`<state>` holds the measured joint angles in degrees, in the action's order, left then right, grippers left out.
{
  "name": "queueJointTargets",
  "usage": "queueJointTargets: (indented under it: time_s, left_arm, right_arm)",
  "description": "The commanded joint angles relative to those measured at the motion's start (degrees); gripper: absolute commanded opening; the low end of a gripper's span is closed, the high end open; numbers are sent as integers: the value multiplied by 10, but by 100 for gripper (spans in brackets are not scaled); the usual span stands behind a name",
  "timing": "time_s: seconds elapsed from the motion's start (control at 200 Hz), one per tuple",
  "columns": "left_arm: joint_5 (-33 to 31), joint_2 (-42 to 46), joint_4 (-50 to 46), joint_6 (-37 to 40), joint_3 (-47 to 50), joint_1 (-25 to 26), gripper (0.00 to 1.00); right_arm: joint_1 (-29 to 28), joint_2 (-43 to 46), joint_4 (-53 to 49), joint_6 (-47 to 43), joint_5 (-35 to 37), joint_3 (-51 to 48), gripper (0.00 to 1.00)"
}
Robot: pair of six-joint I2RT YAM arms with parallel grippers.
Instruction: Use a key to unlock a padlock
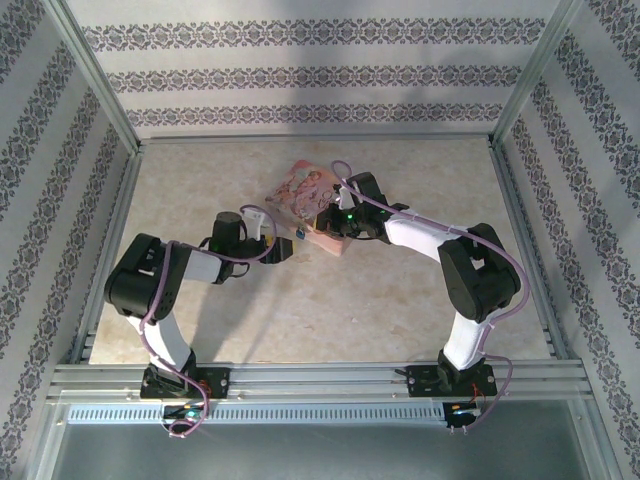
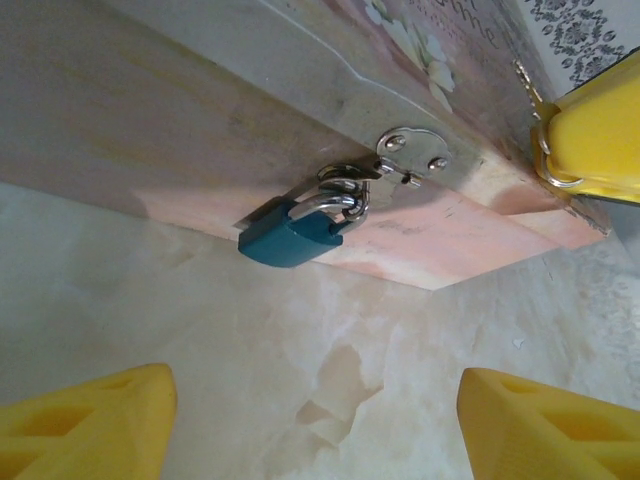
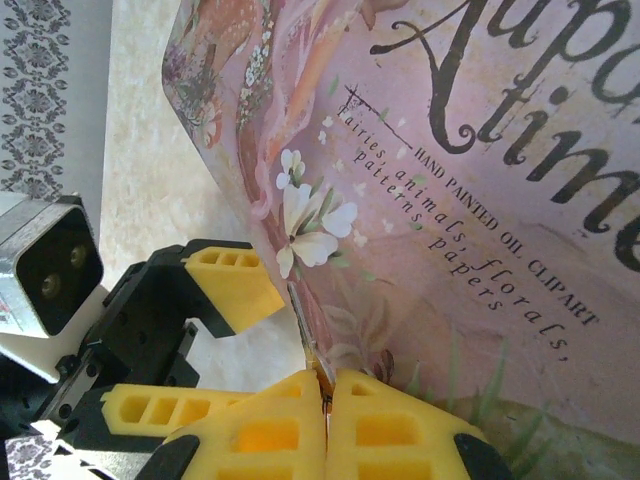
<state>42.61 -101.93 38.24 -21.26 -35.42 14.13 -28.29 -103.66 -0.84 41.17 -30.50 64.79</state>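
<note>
The padlock [image 2: 290,235], small with a blue body and silvery shackle, hangs from a metal hasp [image 2: 412,155] on the side of a flat pink box [image 2: 250,110]. My left gripper [image 2: 320,430] is open, its yellow fingers [image 2: 90,430] set wide apart just short of the padlock, touching nothing. My right gripper [image 3: 327,385] is shut on the key [image 3: 305,335], whose thin blade sticks up along the box's lid edge. In the top view the padlock [image 1: 299,233] lies between the left gripper [image 1: 285,246] and the right gripper [image 1: 332,222]. The key's ring [image 2: 548,165] hangs at the right gripper's finger.
The pink box [image 1: 310,200] with its illustrated lid [image 3: 470,200] sits mid-table on a pale marbled surface [image 1: 330,310]. Metal frame rails [image 1: 320,380] and patterned walls [image 1: 320,70] enclose the workspace. Both arms reach in from the near edge.
</note>
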Motion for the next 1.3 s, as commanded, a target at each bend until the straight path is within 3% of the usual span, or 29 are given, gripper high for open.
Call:
queueJointTargets:
  time_s: [0.0,0.56,0.935,1.294]
  left_arm:
    - [32,-23,43,-17,-17,-5,72]
    - [19,-119,139,-21,-68,0,66]
    - [33,-137,139,-27,-75,20,56]
    - [26,-142,134,-27,-79,38,53]
  right_arm:
    - [-4,-19,-31,-15,18,9,0]
    - [-4,-27,-36,-20,18,12,0]
    - [-3,-27,-38,-21,17,14,0]
    - [-3,-24,-41,-22,18,16,0]
